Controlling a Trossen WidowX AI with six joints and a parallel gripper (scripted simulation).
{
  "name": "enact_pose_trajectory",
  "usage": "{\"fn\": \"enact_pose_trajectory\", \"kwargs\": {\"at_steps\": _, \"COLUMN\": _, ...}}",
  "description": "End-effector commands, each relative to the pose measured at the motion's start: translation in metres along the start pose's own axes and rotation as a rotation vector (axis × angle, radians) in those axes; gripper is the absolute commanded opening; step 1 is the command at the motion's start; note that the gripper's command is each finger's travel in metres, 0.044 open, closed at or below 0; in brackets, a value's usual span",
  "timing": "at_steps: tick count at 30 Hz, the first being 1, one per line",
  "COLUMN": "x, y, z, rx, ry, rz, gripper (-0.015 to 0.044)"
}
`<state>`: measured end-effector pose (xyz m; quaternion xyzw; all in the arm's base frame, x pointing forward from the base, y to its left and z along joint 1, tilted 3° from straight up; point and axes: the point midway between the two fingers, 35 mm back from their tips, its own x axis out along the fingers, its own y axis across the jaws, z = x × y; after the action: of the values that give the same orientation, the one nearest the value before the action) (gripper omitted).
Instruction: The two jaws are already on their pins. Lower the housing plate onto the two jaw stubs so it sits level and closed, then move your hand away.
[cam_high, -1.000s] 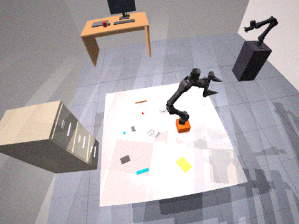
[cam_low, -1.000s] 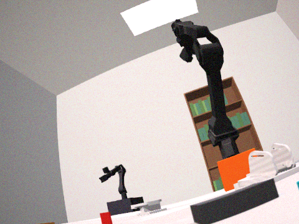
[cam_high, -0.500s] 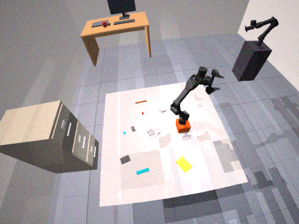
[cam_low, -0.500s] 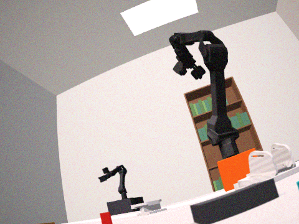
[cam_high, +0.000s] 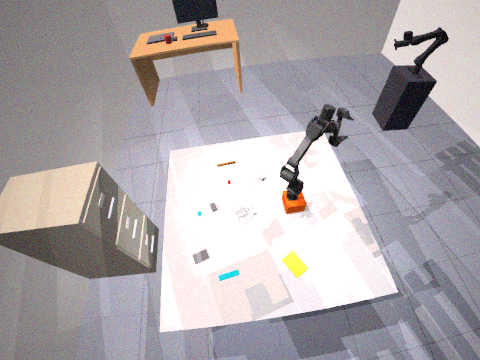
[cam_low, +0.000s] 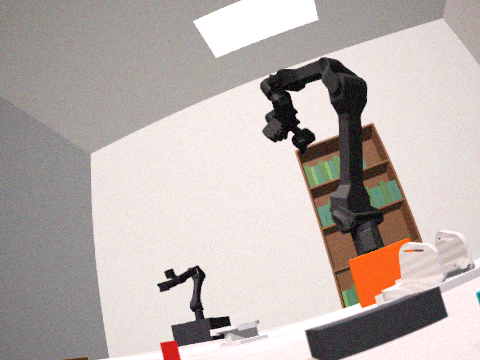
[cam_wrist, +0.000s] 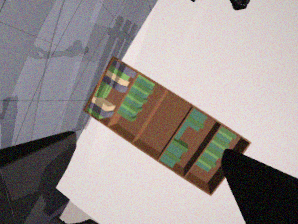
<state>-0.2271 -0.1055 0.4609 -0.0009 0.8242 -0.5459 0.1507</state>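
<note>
Pale upright parts with slots (cam_low: 421, 265) stand at the right of the exterior view. A pale cluster (cam_high: 245, 214) lies near the mat's middle in the top view. A smaller grey-white piece (cam_high: 261, 178) (cam_low: 241, 331) lies farther back. I cannot tell which is the housing plate, or whether it sits on the jaw stubs. My gripper (cam_high: 348, 128) (cam_low: 289, 133) (cam_wrist: 152, 148) is open and empty, high up and well away from these parts. The wrist view shows none of them.
The orange base (cam_high: 294, 203) (cam_low: 377, 272) carries my arm. A dark block (cam_high: 214, 206) (cam_low: 377, 325), a red block (cam_high: 229, 182) (cam_low: 170, 350), a yellow sheet (cam_high: 295, 264) and a cyan bar (cam_high: 229, 275) lie on the white mat (cam_high: 340, 240). A bookcase (cam_low: 330, 250) (cam_wrist: 167, 120) stands beyond.
</note>
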Motion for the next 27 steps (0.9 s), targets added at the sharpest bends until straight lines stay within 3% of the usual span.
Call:
{"fn": "enact_pose_trajectory", "kwargs": {"at_steps": 1, "x": 0.009, "y": 0.004, "z": 0.025, "rx": -0.044, "ry": -0.072, "rz": 0.016, "gripper": 0.0440}}
{"fn": "enact_pose_trajectory", "kwargs": {"at_steps": 14, "x": 0.019, "y": 0.017, "z": 0.112, "rx": -0.173, "ry": -0.317, "rz": 0.053, "gripper": 0.0440}}
{"fn": "enact_pose_trajectory", "kwargs": {"at_steps": 27, "x": 0.007, "y": 0.036, "z": 0.185, "rx": -0.297, "ry": -0.508, "rz": 0.071, "gripper": 0.0440}}
